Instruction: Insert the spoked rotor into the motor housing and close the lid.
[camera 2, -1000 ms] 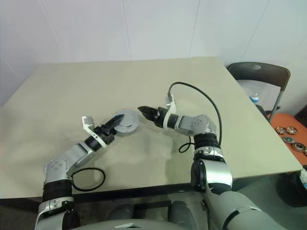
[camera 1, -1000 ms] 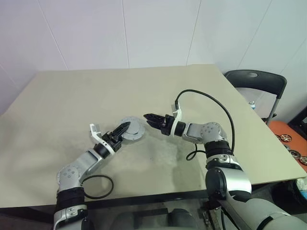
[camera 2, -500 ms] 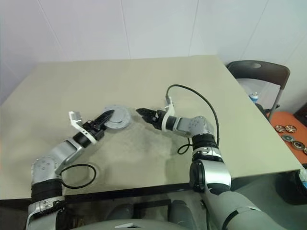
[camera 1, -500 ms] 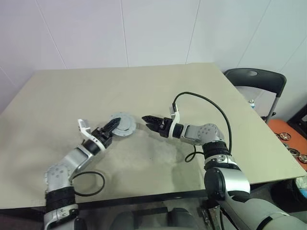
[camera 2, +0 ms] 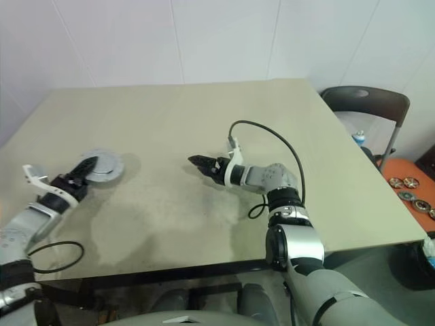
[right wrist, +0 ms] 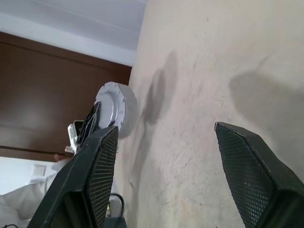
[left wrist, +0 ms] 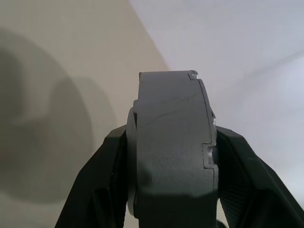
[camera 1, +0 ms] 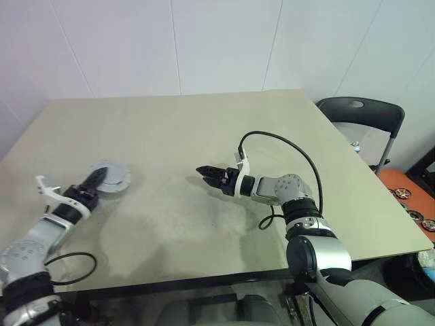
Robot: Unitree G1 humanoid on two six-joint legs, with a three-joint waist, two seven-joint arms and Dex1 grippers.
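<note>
From the head cameras I see the left gripper [camera 1: 100, 178] out at the left side of the table [camera 1: 204, 129], pinching a round grey drum, the motor housing [camera 1: 109, 175], by its edge. The left wrist camera confirms the grip: the housing [left wrist: 173, 147] sits edge-on between the two black fingers [left wrist: 102, 190], one pad on each flat face, its grey side wall facing the lens. I cannot tell from these views whether the housing rests on the table or is held just above it; a shadow lies on the tabletop close beside it.

The right gripper [camera 1: 204, 171] is near the middle of the table, pointing toward the left side, well apart from the housing. In the right wrist camera its fingers [right wrist: 97, 166] stand spread wide with bare tabletop between them, holding nothing. That same camera shows the housing [right wrist: 114, 109] in the distance with the left gripper clamped on it.

A black cable [camera 1: 279, 146] arcs over the right forearm. A thin black cable loops from the left arm near the front left edge of the table. A dark chair [camera 1: 360, 119] stands past the right edge of the table.
</note>
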